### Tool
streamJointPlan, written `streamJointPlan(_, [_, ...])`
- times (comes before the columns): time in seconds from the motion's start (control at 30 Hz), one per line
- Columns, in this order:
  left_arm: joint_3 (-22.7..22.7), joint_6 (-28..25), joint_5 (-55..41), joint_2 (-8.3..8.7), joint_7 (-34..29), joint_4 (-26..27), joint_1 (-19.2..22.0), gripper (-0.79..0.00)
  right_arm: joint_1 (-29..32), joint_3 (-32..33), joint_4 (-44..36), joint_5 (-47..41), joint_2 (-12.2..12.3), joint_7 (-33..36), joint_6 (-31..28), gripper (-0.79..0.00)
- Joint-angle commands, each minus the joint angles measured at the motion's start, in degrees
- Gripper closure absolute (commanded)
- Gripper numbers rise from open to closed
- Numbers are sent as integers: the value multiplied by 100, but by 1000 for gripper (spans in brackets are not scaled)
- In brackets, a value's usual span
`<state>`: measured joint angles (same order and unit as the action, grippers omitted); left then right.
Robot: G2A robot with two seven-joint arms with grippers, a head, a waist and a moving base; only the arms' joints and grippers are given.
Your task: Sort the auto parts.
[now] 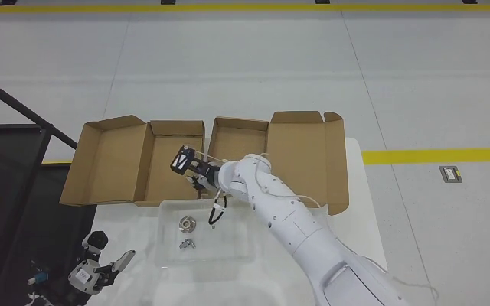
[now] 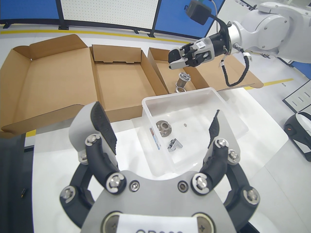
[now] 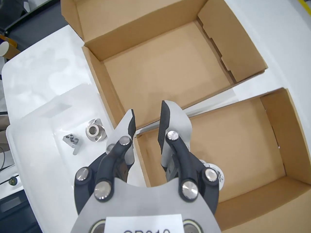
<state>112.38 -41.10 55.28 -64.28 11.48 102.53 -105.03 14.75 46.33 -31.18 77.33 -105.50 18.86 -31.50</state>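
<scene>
A clear plastic tray on the white table holds two metal parts: a round flanged bushing and a small angled bracket. Behind the tray stand two open cardboard boxes. The left box is bare inside. In the right box a knurled cylindrical part stands beside a metal ring. My right gripper hangs open and empty over the wall between the boxes. My left gripper is wide open, low and left of the tray.
Both box lids lie flat, one at the far left and one at the right. A bare strip of white table lies between my left gripper and the tray. A dark frame borders the table's left side.
</scene>
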Motion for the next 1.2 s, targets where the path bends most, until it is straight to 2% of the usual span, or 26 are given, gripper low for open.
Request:
streamJointPlan(0.0, [22, -5, 56, 3, -22, 14, -6, -785, 415, 137, -750, 310, 213, -12, -64, -262])
streamJointPlan(0.1, [30, 24, 89, 3, -62, 26, -3, -785, 1165, 462, -2054, 742, 530, 230, -169, -268])
streamJointPlan(0.23, [5, 54, 209, 9, -187, 36, 28, -785, 2670, 1125, -4478, 1271, 965, 963, -586, -268])
streamJointPlan(0.4, [-31, -9, 544, 27, -306, 85, 74, -785, 3976, 1613, -6234, 1641, 1237, 1091, -912, -283])
streamJointPlan(0.43, [-42, -37, 636, 33, -333, 121, 79, -785, 4187, 1699, -6459, 1721, 1279, 1028, -942, -329])
streamJointPlan(0.47, [-55, -76, 741, 39, -372, 181, 76, -785, 4382, 1798, -6651, 1800, 1320, 980, -947, -529])
streamJointPlan(0.5, [-67, -155, 901, 50, -443, 281, 62, -785, 4447, 1841, -6707, 1823, 1331, 971, -904, -785])
streamJointPlan(0.53, [-63, -258, 1117, 64, -501, 416, 36, -785, 4447, 1841, -6707, 1823, 1331, 971, -904, -785])
streamJointPlan(0.9, [-63, -258, 1117, 64, -501, 416, 36, -785, 4458, 1840, -6705, 1812, 1333, 942, -891, -785])
streamJointPlan(0.97, [-114, -60, 1250, 65, -691, 556, 88, -785, 4499, 1883, -6673, 1740, 1365, 658, -1047, -785])
streamJointPlan(1.03, [-186, 472, 1592, 57, -971, 770, 189, -785, 4597, 1994, -6784, 1777, 1428, 253, -1333, -785])
streamJointPlan(1.13, [-408, 650, 1890, 62, -1403, 1114, 288, -785, 4861, 2180, -7081, 2010, 1540, -278, -1751, -785])
streamJointPlan(1.17, [-464, 779, 2108, 67, -1658, 1327, 324, -785, 5019, 2263, -7244, 2160, 1606, -566, -2060, -785])
